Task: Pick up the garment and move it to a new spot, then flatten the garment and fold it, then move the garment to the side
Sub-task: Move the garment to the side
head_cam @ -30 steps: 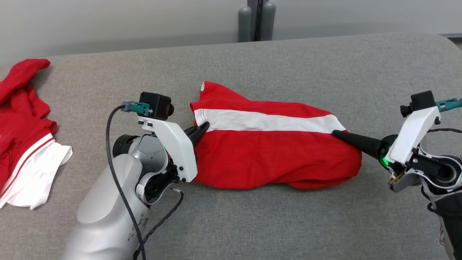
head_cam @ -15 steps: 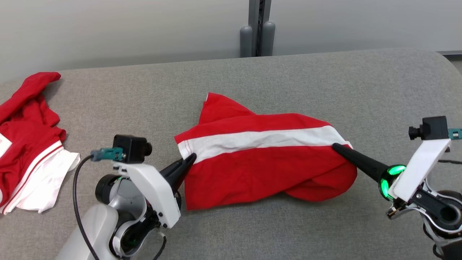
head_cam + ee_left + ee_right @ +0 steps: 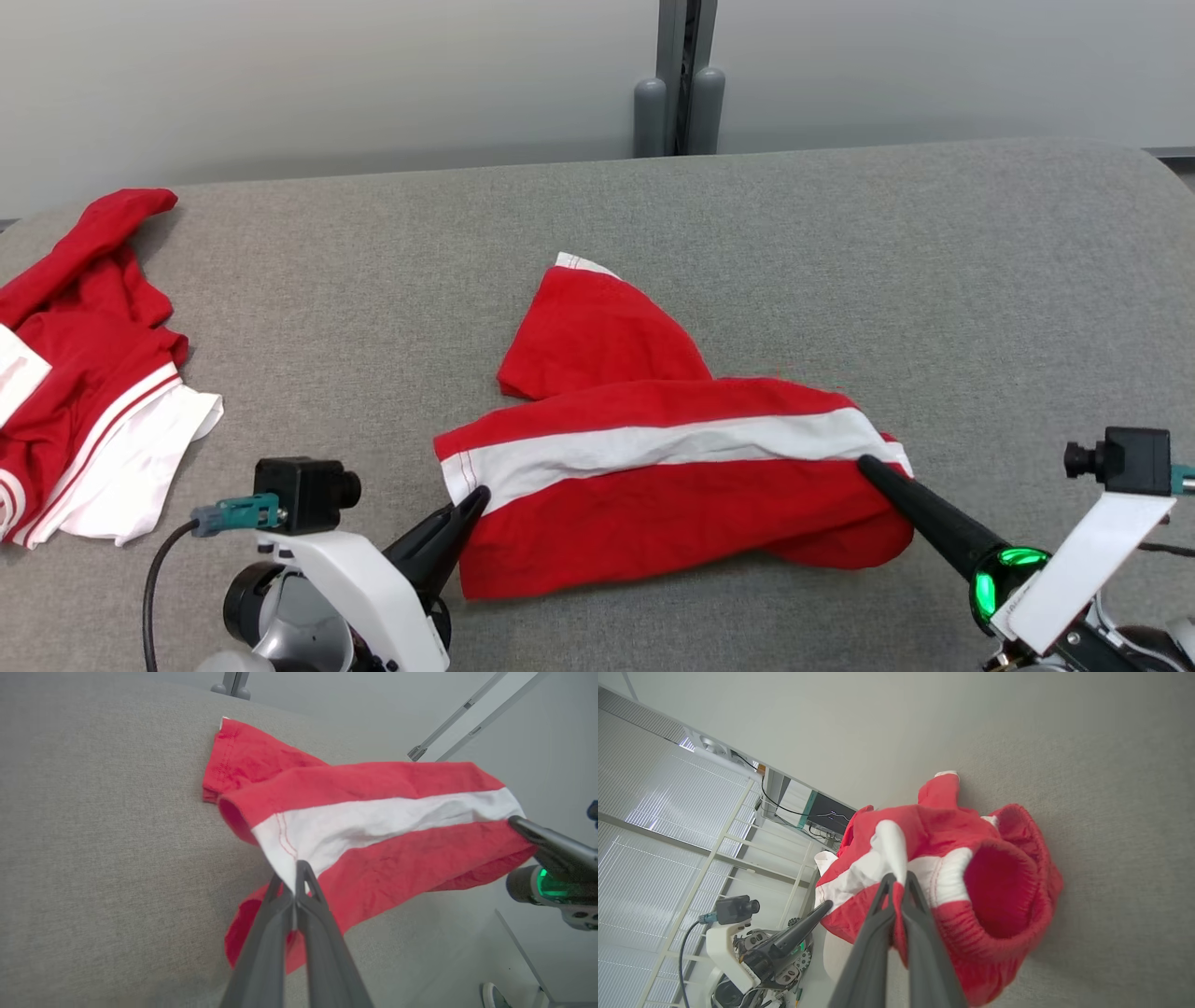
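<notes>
Our left gripper (image 3: 479, 495) pinching the garment (image 3: 653, 527) lower left, right gripper (image 3: 864, 461) clamping its other end, gathered opening (image 3: 999, 891) seen from our right wrist, perhaps elastic.

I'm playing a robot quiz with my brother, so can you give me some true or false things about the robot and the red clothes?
1. The left gripper and the right gripper each pinch one end of the striped garment. True.
2. The stripe on that garment is blue. False: it is white.
3. A second red and white garment lies at the left of the grey surface. True.
4. The left gripper is wide open and touches nothing. False: it is shut on the white stripe at the hem.
5. The striped garment is folded into a neat square. False: it is stretched between the grippers, with a loose red part lying behind.
</notes>
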Tool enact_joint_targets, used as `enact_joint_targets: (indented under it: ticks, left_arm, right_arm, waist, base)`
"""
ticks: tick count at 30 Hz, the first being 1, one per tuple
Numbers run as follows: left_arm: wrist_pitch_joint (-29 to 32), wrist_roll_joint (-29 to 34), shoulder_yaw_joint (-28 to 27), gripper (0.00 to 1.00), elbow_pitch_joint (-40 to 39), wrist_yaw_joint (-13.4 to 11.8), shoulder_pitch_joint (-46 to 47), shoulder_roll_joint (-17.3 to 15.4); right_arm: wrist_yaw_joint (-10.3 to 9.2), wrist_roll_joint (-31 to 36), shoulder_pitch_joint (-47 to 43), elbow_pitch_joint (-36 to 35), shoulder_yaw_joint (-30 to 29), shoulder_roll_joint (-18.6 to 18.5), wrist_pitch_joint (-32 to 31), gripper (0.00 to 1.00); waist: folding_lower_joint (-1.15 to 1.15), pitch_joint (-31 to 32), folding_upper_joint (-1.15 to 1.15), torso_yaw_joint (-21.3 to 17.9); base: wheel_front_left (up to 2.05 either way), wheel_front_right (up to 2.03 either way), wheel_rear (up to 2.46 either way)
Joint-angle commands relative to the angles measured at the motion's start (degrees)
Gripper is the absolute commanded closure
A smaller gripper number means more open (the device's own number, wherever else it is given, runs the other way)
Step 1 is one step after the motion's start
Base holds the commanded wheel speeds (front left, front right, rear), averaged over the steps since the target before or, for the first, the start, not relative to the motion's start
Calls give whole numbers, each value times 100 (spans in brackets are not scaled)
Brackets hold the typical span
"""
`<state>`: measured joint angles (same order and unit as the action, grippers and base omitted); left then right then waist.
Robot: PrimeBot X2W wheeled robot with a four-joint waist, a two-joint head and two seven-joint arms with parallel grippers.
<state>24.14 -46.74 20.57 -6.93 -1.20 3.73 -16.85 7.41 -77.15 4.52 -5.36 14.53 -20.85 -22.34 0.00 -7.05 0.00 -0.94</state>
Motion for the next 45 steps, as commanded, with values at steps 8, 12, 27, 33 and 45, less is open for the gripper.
enact_joint_targets:
  ticks: [8, 12, 27, 33, 45]
  left_arm:
    - [32, -44, -68, 100, -317, -117, -150, -110]
    - [112, 16, -100, 100, -282, -21, 206, -203]
    - [171, 260, 47, 100, 2310, 852, 4738, -412]
    - [-102, 232, 214, 100, 3416, 859, 6626, -464]
    - [-1480, 554, 1152, 100, 4732, 841, 9351, -974]
  right_arm:
    - [16, -24, -180, -215, 173, -220, 378, 100]
    - [16, 135, 121, -161, 195, -355, 506, 100]
    - [15, 906, 4018, 995, 674, -431, 723, 100]
    - [9, 1158, 5883, 1788, 978, -361, 1111, 100]
    - [-9, 1729, 8704, 3242, 1644, -250, 3011, 100]
  waist:
    - [0, 30, 0, -47]
    - [0, -62, 0, -65]
    - [0, -1598, 0, -192]
    - [0, -2363, 0, -272]
    - [0, -3060, 0, -479]
  base:
    - [0, 0, 0]
    - [0, 0, 0]
    - [0, 0, 0]
    - [0, 0, 0]
    - [0, 0, 0]
